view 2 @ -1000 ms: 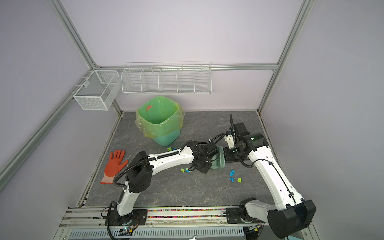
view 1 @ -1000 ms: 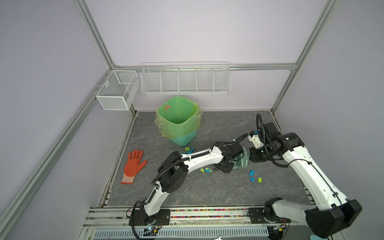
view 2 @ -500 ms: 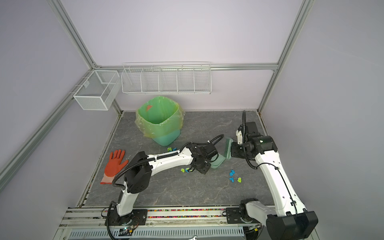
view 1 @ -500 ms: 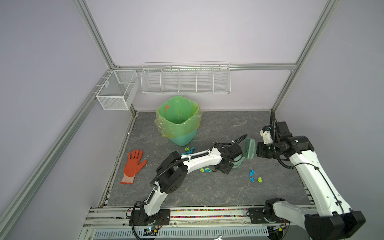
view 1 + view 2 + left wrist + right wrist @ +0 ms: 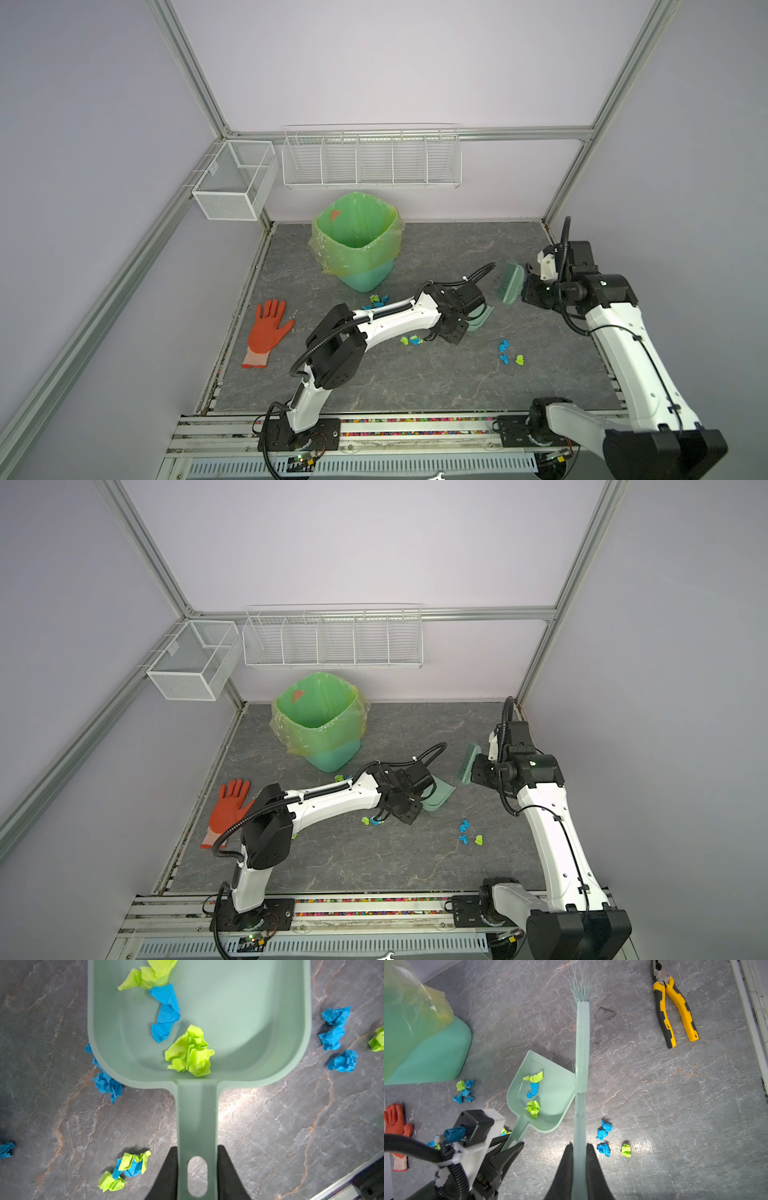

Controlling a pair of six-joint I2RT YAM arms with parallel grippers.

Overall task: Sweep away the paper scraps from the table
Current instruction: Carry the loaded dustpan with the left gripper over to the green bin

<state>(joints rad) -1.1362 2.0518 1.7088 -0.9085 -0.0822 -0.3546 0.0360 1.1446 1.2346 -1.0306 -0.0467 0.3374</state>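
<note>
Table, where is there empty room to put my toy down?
Bare table runs along the front rail, below the scraps. More lies at the back, between bin and brush. The middle is crowded: dustpan with scraps all around it.

Left arm (image 5: 395, 322): stretched low from near edge of tabletop (image 5: 415, 382) toward centre; left claw (image 5: 197, 1147) clamped on dustpan (image 5: 228, 1012). Right arm (image 5: 623, 345): reared up by right edge; right claw (image 5: 579, 1144) pinched tight on brush (image 5: 582, 1043).
</note>
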